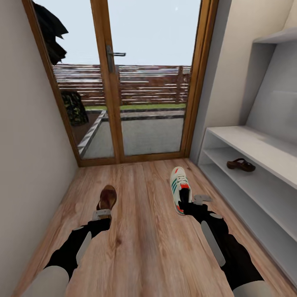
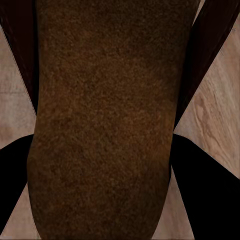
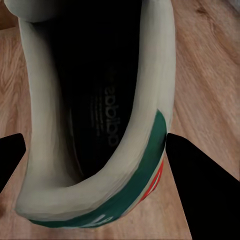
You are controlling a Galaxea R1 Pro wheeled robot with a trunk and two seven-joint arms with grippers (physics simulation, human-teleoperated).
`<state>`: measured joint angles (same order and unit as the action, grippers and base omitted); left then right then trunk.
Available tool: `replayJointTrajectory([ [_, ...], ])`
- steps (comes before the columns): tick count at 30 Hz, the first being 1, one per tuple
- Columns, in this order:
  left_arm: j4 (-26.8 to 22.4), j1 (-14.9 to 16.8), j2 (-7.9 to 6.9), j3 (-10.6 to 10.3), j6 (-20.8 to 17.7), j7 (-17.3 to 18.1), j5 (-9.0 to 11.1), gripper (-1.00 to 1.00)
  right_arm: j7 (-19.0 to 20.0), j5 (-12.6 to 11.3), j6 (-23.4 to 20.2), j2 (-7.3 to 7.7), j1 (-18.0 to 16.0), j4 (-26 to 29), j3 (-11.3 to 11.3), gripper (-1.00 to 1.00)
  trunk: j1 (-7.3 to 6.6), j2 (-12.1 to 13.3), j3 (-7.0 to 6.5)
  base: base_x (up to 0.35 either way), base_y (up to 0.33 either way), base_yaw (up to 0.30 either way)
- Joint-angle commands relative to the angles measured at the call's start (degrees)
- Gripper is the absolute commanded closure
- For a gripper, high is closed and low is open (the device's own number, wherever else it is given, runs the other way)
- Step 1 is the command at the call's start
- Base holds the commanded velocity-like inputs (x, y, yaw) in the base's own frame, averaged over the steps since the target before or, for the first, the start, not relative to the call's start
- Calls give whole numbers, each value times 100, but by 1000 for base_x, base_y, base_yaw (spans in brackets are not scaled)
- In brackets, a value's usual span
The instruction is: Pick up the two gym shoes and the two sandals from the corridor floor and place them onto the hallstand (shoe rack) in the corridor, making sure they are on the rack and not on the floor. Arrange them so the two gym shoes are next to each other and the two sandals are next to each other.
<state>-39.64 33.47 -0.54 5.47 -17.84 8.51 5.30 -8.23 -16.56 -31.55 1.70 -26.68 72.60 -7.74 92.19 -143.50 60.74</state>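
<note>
My left gripper is shut on the heel end of a brown sandal, which points toward the door over the wood-plank corridor floor. In the left wrist view, the sandal's brown footbed sits between the black fingers. My right gripper is shut on the heel of a white gym shoe with green stripes; its heel opening lies between the fingers. The other sandal lies in the upper bay of the hallstand on the right. The other gym shoe is out of view.
A glazed wooden door closes the corridor's far end. A plain wall runs along the left. A stepped wall shelf hangs above the hallstand's bench. Bare floor lies between my two arms.
</note>
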Motion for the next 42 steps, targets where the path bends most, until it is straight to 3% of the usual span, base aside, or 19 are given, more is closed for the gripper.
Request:
replayJointTrajectory([
  [1, -9, 2, 2, 15, -44, 19, 59, 100, -56, -58, -18, 6, -4, 9, -17, 100, 2, -2, 5, 343, 100, -15],
  [12, -9, 2, 2, 15, -43, 19, 59, 100, -56, -58, -18, 7, -4, 9, -17, 100, 2, -2, 5, 340, 144, -24],
  [30, -9, 2, 2, 15, -40, 19, 59, 100, -56, -58, -18, 6, -4, 9, -17, 100, 2, -2, 5, 306, 197, -253],
  [42, -9, 2, 2, 15, -44, 19, 59, 100, -56, -59, -20, 6, -4, 9, -17, 100, 2, -2, 5, 115, 74, -245],
])
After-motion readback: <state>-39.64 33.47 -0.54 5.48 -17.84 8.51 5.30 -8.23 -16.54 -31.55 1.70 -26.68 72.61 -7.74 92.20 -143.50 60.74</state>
